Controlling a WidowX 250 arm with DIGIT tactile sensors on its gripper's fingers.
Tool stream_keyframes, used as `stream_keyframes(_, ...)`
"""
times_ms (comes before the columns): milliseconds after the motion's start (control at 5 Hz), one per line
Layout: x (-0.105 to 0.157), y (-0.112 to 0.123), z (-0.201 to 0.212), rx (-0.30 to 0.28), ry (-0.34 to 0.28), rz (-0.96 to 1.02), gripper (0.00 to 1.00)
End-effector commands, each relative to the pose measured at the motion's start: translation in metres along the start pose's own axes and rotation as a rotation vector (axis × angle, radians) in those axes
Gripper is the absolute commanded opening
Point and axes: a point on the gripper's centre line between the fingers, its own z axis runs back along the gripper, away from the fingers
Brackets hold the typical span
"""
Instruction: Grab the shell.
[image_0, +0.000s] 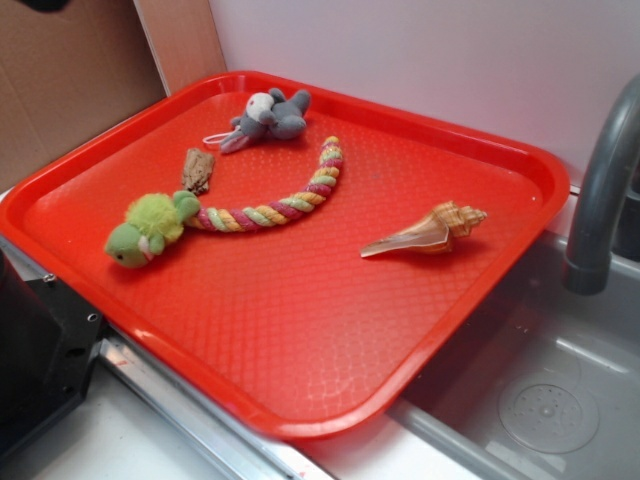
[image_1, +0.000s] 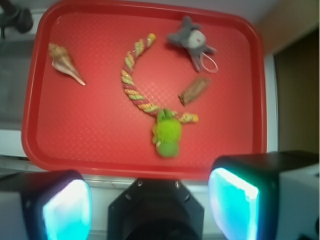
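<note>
The shell (image_0: 428, 232) is a long tan-orange conch with a knobby end and a pale pointed tail. It lies on the right part of the red tray (image_0: 300, 400). In the wrist view the shell (image_1: 65, 63) is at the upper left of the tray (image_1: 100, 150). My gripper (image_1: 150, 205) is open and empty, high above the tray's near edge, far from the shell. Its two glowing cyan pads (image_1: 67, 212) stand wide apart. The gripper does not show in the exterior view.
On the tray lie a green plush toy with a braided rope tail (image_0: 150, 225), a grey plush mouse (image_0: 268, 117) and a small brown bark-like chunk (image_0: 198, 170). A grey faucet (image_0: 600, 200) and a sink basin (image_0: 545, 400) stand to the right of the tray.
</note>
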Motion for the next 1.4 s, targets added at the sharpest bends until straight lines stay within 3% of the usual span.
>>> stream_keyframes(0, 0.051, -0.019, -0.023, -0.019, -0.08, -0.312, 1.0)
stream_keyframes(200, 0.076, -0.033, -0.043, -0.018, -0.109, -0.386, 1.0)
stream_keyframes(400, 0.098, -0.05, -0.063, -0.055, -0.142, -0.473, 1.0)
stream_keyframes(600, 0.116, -0.079, -0.094, -0.066, -0.117, -0.591, 1.0)
stream_keyframes(800, 0.121, -0.098, -0.111, -0.085, -0.134, -0.654, 1.0)
stream_keyframes(1000, 0.126, -0.116, -0.129, -0.152, -0.161, -0.74, 1.0)
stream_keyframes(1200, 0.131, -0.125, -0.145, -0.17, -0.129, -0.782, 1.0)
